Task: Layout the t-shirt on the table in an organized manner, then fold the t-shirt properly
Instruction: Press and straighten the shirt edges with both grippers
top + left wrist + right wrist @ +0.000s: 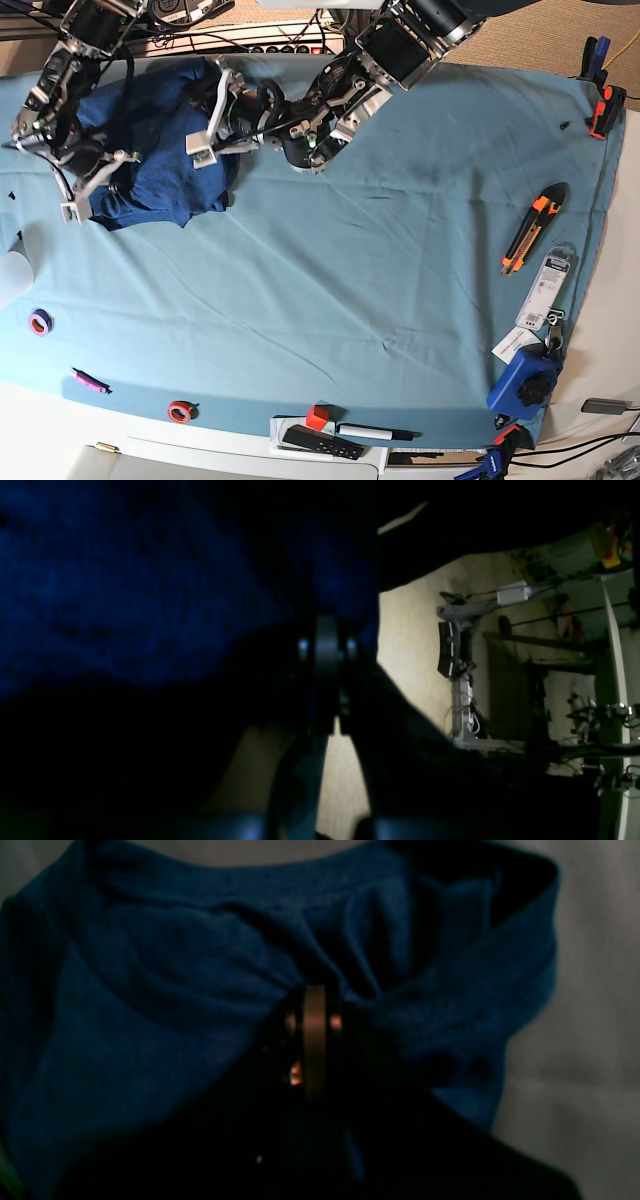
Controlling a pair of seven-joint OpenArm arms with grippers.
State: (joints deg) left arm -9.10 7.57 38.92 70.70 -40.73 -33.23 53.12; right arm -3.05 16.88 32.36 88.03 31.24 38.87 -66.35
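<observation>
The dark navy t-shirt (150, 150) lies bunched at the far left of the teal-draped table (380, 270). My left gripper (207, 118) reaches in from the back centre and is shut on the t-shirt's right side. In the left wrist view the pressed-together fingers (327, 647) pinch navy cloth (125, 590), which drapes over the upper left. My right gripper (98, 185) sits at the t-shirt's left front edge. The right wrist view shows its fingers (315, 1015) shut on gathered folds of the t-shirt (175, 990), with pale table cloth (590, 1040) behind.
An orange-black utility knife (532, 232), a packaged item (545, 285) and a blue device (525, 378) lie along the right edge. Clamps (603, 100) sit at the far right corner. A purple tape ring (40, 322), pink marker (88, 380), red ring (180, 410) and black remote (320, 442) line the front.
</observation>
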